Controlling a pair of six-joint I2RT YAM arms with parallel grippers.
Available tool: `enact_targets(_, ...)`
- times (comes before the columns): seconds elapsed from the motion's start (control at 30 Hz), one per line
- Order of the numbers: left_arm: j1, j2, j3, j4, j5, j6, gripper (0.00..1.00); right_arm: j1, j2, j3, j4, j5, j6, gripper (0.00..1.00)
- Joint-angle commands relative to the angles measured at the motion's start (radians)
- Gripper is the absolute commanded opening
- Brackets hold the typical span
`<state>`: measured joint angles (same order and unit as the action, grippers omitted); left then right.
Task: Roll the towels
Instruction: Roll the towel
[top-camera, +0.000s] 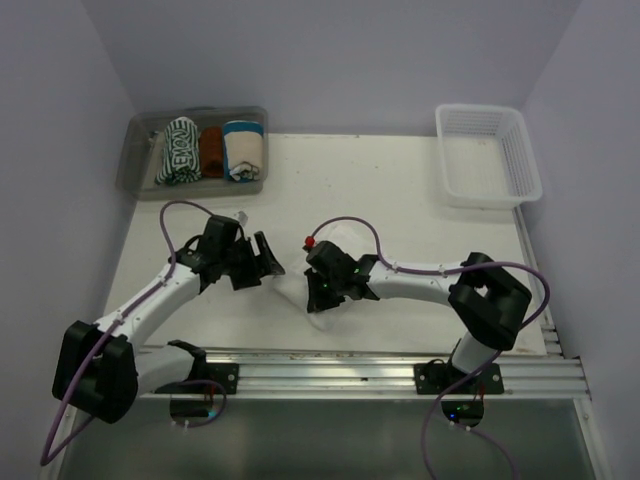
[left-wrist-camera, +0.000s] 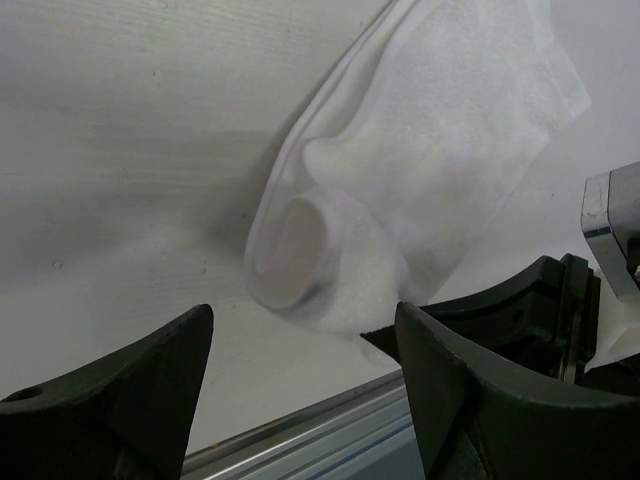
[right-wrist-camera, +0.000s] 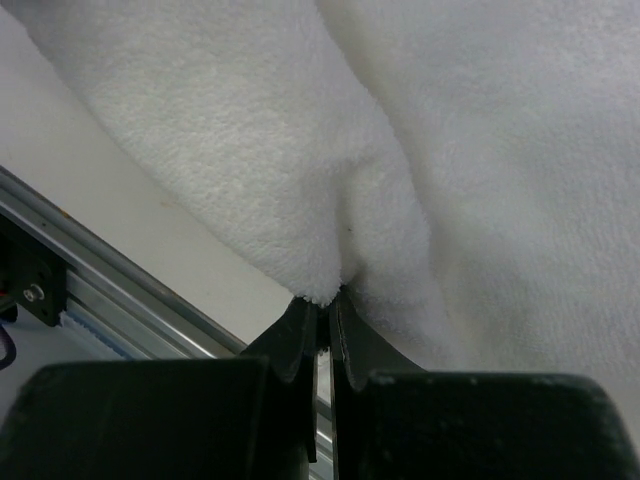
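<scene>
White towel is seen lying on the counter between the two arms. It is loosely bunched, and one end is curled into a soft tube whose open mouth faces the left end effector. That end effector's jaws are spread wide with nothing between them, just short of the curled end. The right end effector is pressed together on a fold of the white towel, on the side away from the left arm.

The curl's long axis is judged to run roughly from the left end effector toward the right one, so the roll is met end-on rather than across. The left arm is the free one beside it.

The striped towel is found already rolled in the clear bin at the far left corner, beside a rust-brown towel and a cream towel with a teal band.
</scene>
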<state>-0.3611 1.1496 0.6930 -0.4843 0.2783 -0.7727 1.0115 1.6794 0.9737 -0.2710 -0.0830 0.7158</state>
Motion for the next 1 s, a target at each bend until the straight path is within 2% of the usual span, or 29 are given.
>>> enact_targets(0.0,-0.001,0.019,-0.044,0.133,0.028,-0.085,0.78,-0.008,-0.035,-0.015,0.052,-0.043,0.050,0.00)
enact_targets(0.17,-0.004,0.087,-0.078,0.220,0.078,-0.103,0.78,-0.008,-0.035,-0.023,0.059,-0.044,0.056,0.00)
enact_targets(0.37,-0.007,0.107,-0.127,0.300,0.075,-0.145,0.73,-0.008,-0.035,-0.029,0.062,-0.043,0.060,0.00)
enact_targets(0.57,-0.009,0.188,-0.109,0.357,0.052,-0.126,0.58,-0.008,-0.047,-0.032,0.049,-0.031,0.054,0.00)
enact_targets(0.67,-0.009,0.258,-0.089,0.381,0.068,-0.108,0.41,-0.007,-0.056,-0.017,0.007,0.017,0.021,0.00)
enact_targets(0.7,-0.009,0.274,-0.072,0.382,0.078,-0.093,0.32,-0.007,-0.063,-0.009,-0.002,0.022,0.008,0.05)
enact_targets(0.73,-0.009,0.286,-0.064,0.377,0.085,-0.086,0.26,-0.005,-0.070,-0.007,-0.008,0.026,-0.016,0.20)
enact_targets(0.83,-0.009,0.311,-0.027,0.337,0.099,-0.054,0.08,0.009,-0.102,0.013,-0.054,0.066,-0.083,0.36)
enact_targets(0.9,-0.009,0.323,0.008,0.281,0.098,-0.027,0.01,0.019,-0.110,0.046,-0.115,0.115,-0.127,0.38)
enact_targets(0.97,-0.009,0.335,0.037,0.245,0.105,-0.008,0.00,0.053,-0.110,0.081,-0.176,0.162,-0.197,0.40)
